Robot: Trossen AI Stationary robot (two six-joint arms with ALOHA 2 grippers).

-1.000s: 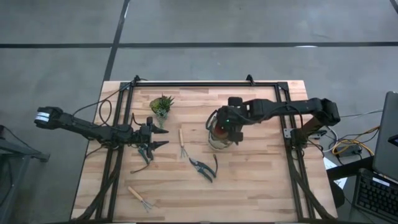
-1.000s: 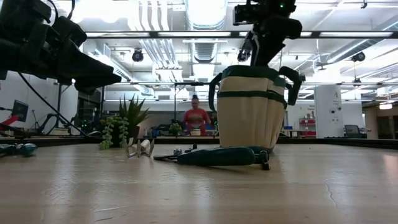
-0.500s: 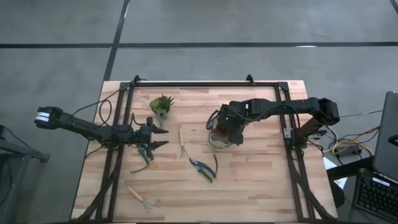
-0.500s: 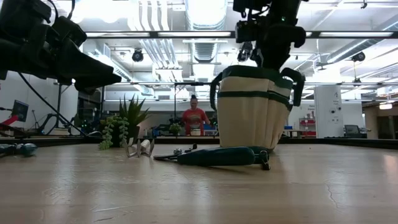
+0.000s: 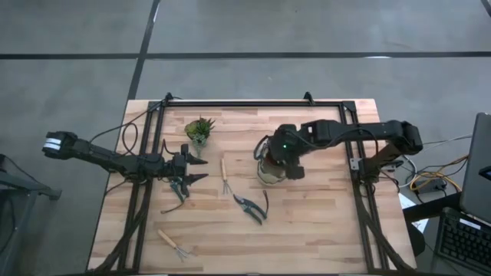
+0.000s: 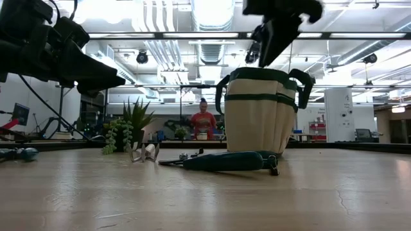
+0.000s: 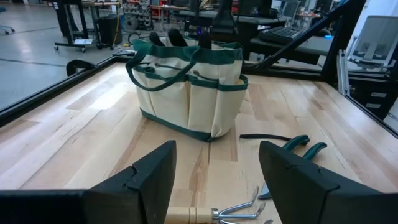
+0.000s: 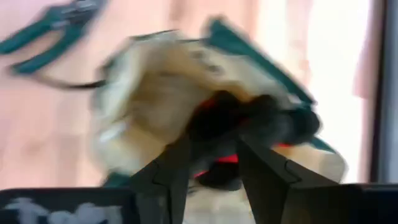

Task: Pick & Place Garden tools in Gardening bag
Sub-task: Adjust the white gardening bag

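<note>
The tan gardening bag (image 5: 265,175) with green trim stands upright on the table right of the middle; it also shows in the low view (image 6: 260,119) and the left wrist view (image 7: 193,93). The red-and-black glove (image 8: 227,127) lies inside it. My right gripper (image 8: 211,165) is open and empty above the bag's mouth (image 6: 277,29). The pruning shears (image 5: 252,207) lie flat in front of the bag, and one wooden-handled fork lies flat to its left. A second fork (image 5: 173,244) lies near the front left. My left gripper (image 5: 201,169) hovers open left of the first fork.
A small spiky green plant (image 5: 199,129) stands at the back left, just beyond my left gripper. A black frame (image 5: 245,105) runs along the table's far edge and down both sides. Bare wood lies right of and in front of the bag.
My right gripper dipped toward the bag's mouth, then rose clear above it. The bag has stayed upright in its place.
</note>
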